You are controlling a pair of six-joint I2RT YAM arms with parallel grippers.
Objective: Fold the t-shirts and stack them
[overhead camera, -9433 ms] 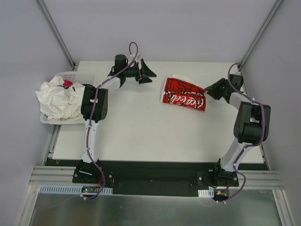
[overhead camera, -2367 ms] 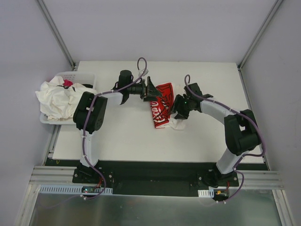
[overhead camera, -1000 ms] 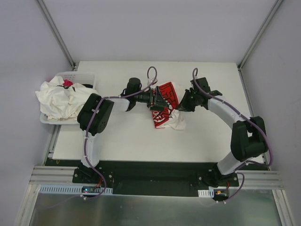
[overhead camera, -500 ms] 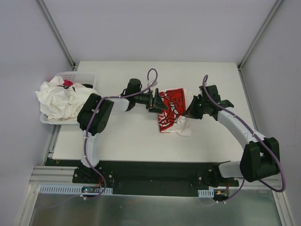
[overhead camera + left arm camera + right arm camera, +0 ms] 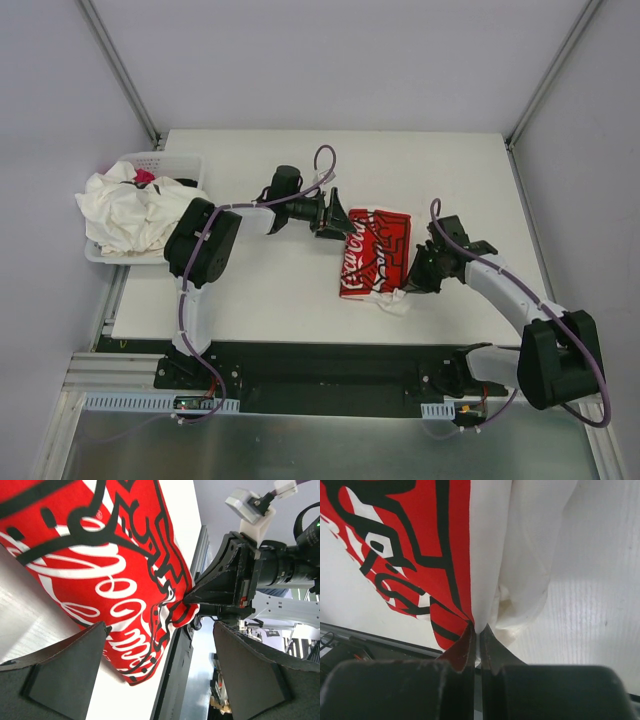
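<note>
A white table (image 5: 260, 290), grey-walled, is seen from above; crumpled off-white t-shirts (image 5: 125, 212) are heaped in a white perforated plastic basket (image 5: 165, 158), none folded. A red-printed white cotton t-shirt (image 5: 372, 256) lies roughly folded mid-table. Left wrist view: the left gripper (image 5: 155, 625) is spread wide, empty. Right wrist view: the right gripper (image 5: 477, 630) is pinched shut on that shirt's edge.

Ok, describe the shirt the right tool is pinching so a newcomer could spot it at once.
On the white table, look just right of centre. The shirt lying there, its edge pinched by the right tool, has a big red print with white script and black lines; the heaped shirts in the basket at left are mostly off-white.
</note>
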